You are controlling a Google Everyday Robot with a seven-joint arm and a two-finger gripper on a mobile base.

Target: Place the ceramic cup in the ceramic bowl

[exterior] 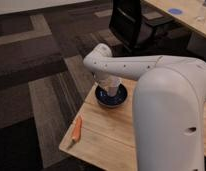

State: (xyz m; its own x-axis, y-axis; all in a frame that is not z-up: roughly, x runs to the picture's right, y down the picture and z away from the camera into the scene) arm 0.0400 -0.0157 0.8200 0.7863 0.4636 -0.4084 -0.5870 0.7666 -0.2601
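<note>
The dark blue ceramic bowl [102, 98] sits on the far left part of the wooden table [103, 137]. My white arm reaches in from the right and bends down over the bowl. The gripper [109, 84] points straight down into the bowl's middle. A pale shape [110, 90] stands inside the bowl right under the wrist; it looks like the white ceramic cup, but I cannot separate it from the gripper.
An orange carrot-like object [77, 128] lies near the table's left front edge. A black office chair [130, 22] stands behind the table. Another table with a blue disc [175, 11] is at the top right. Patterned carpet lies to the left.
</note>
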